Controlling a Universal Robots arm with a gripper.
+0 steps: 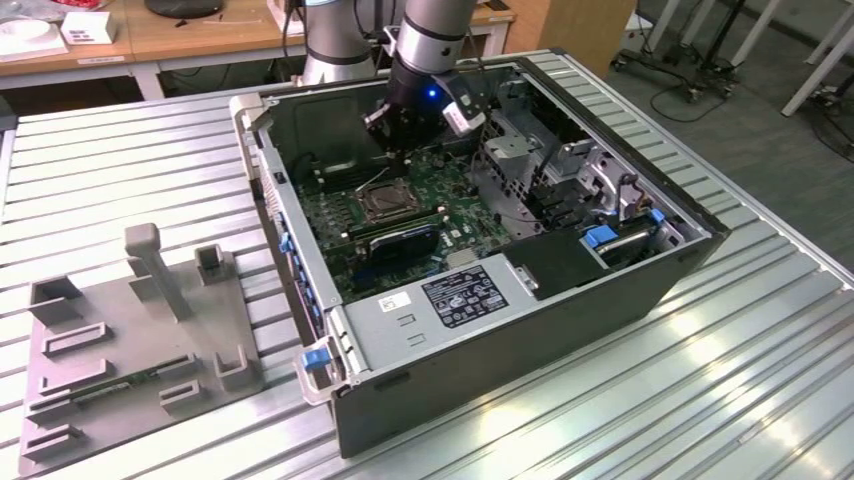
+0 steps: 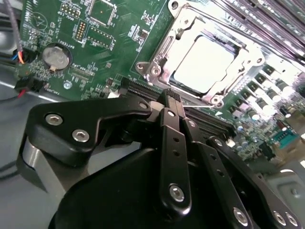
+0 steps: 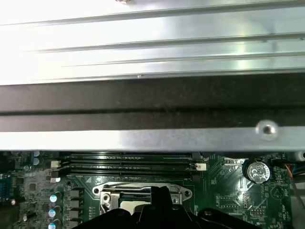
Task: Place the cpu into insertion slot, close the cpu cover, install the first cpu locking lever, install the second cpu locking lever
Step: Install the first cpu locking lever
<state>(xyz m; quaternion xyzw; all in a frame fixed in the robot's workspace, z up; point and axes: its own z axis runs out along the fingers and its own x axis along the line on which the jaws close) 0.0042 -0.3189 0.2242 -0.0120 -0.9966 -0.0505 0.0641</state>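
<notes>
Centrally, the open computer case (image 1: 534,300) is lying on the ribbed metal surface (image 1: 747,380), holding a green circuit board (image 1: 447,185). On the board the insertion slot (image 1: 383,203) is carrying the cpu (image 2: 202,64), with the cpu cover (image 2: 161,47) lying flat around its bright top. The jaws are standing narrow, tips meeting, just beside the slot's edge. A grey fixture block (image 1: 134,340) is resting at the exterior view's left, and wooden desks (image 1: 200,40) are standing behind.
</notes>
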